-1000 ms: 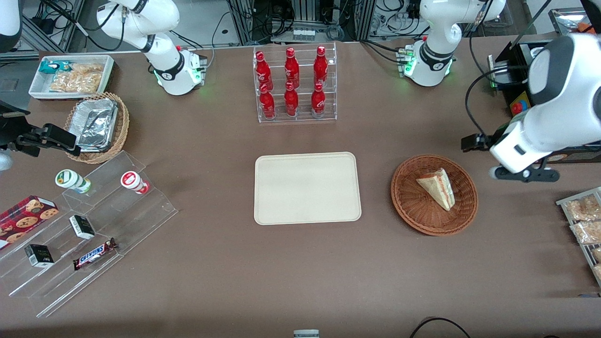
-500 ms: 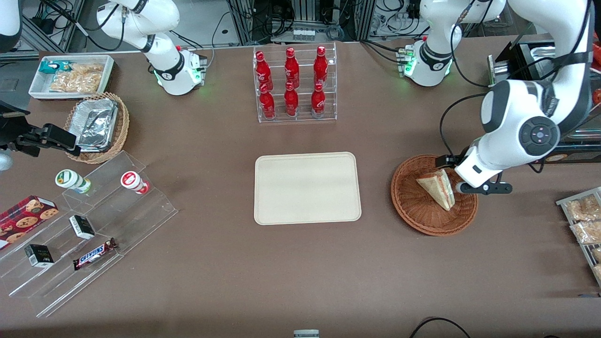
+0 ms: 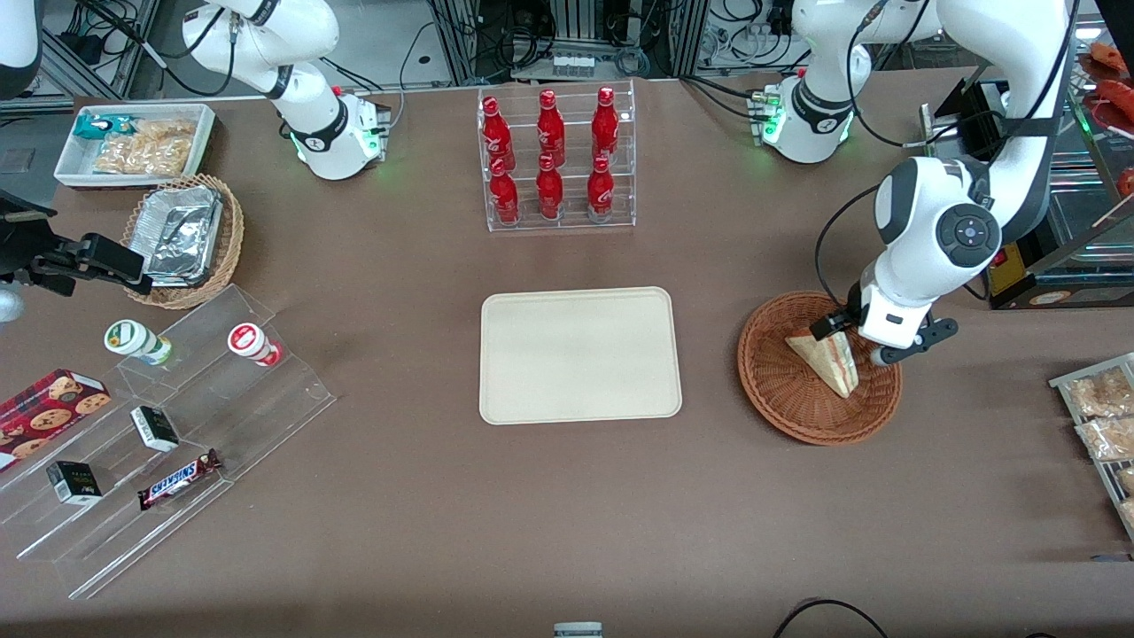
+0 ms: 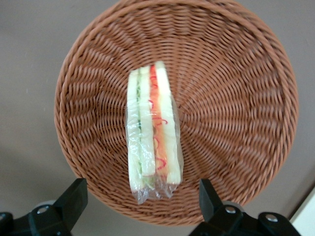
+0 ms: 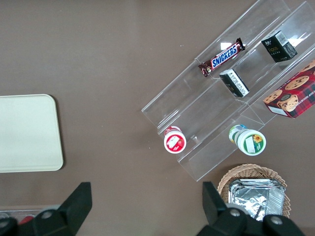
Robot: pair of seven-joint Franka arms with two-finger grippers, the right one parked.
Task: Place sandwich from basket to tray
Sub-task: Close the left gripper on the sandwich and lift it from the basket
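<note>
The brown worktop (image 3: 399, 496) carries the cream tray (image 3: 580, 354) at its middle, and the round basket (image 3: 780, 399) sits toward the working arm's end. The sandwich (image 3: 828, 356) lies inside the basket, on its side, not yet touched.

The step in hand is the approach for the grasp; nothing is lifted yet. The pincer (image 4: 142, 209) hangs above the basket, over the sandwich. Its fingers (image 4: 74, 196) stand wide apart. In the wrist view, the wrapped end of the sandwich (image 4: 151, 142) lies between the two fingers.

The next move, I judge, calls for going straight down and closing on the bread faces, gently, because the wrap looks slippery and the bread soft. Then the tray waits at about 9 o'clock from the basket, with bare worktop between.
</note>
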